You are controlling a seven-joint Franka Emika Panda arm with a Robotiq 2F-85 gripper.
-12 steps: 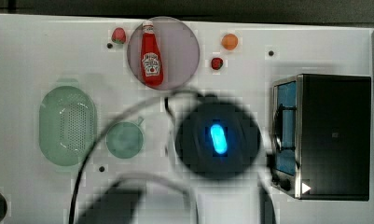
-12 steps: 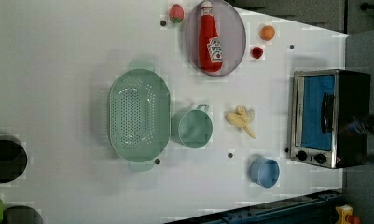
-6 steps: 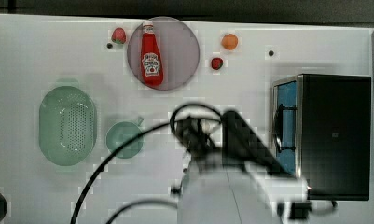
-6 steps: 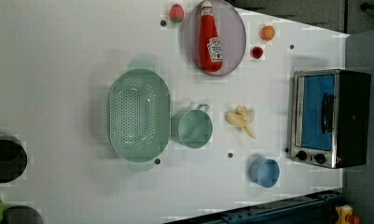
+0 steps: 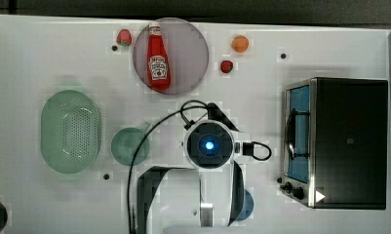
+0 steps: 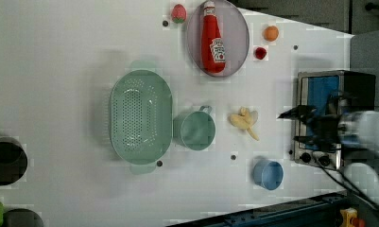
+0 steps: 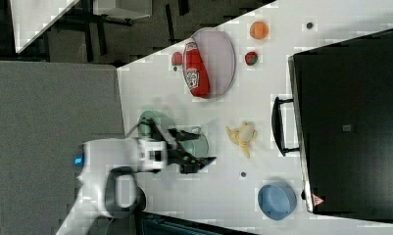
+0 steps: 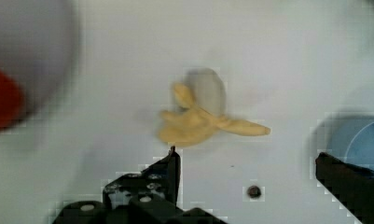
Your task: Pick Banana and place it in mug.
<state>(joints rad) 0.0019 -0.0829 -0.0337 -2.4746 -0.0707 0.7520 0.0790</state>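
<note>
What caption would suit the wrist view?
Open gripper above the banana lying on the white table, blue cup nearby.

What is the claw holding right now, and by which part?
Nothing. The claw is open and empty; the banana lies untouched on the table.

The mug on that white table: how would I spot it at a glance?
In the left view, find the big oval perforated colander. The mug stands just at its right, a small round dull-green cup with a little handle. The blue cup is elsewhere; the banana lies further right.
</note>
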